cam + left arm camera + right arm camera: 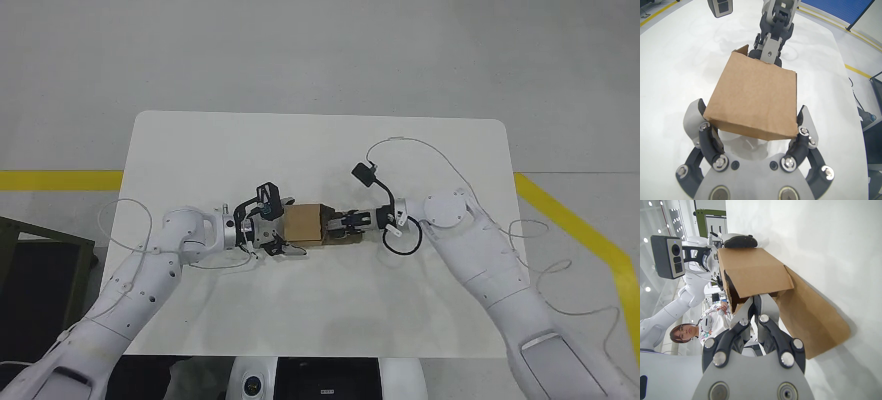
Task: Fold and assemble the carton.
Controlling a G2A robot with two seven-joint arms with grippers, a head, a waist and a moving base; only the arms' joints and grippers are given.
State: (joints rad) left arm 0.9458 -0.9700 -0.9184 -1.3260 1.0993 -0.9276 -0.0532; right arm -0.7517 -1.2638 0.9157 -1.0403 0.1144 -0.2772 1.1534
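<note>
Brown corrugated carton (pixel 303 224) is held up over the middle of the white surface (pixel 320 150), boxed up into a squat tube with one long side facing the surface. The two arms meet it from opposite ends. The left jaws are wide open around the carton. Their two fingers (pixel 807 123) straddle the end nearest that arm, with the black pads at its two outer corners and the plain top panel running away between them. The right jaws are at the carton's other end. Their fingers (pixel 768 306) are drawn close together with only a thin dark slit between, and the tips are tucked under an overhanging panel edge into the open end. I cannot tell whether they pinch any board inside. Beside that opening a long flap (pixel 810 317) hangs open above the surface, pointing away from the carton body, unfolded. From the left wrist, a small side flap (pixel 743 50) stands up at the carton's far corner, just beside the right jaws. A yellow floor line (pixel 60 180) runs well apart from the carton, beyond the edge of the surface on the left arm's side.
</note>
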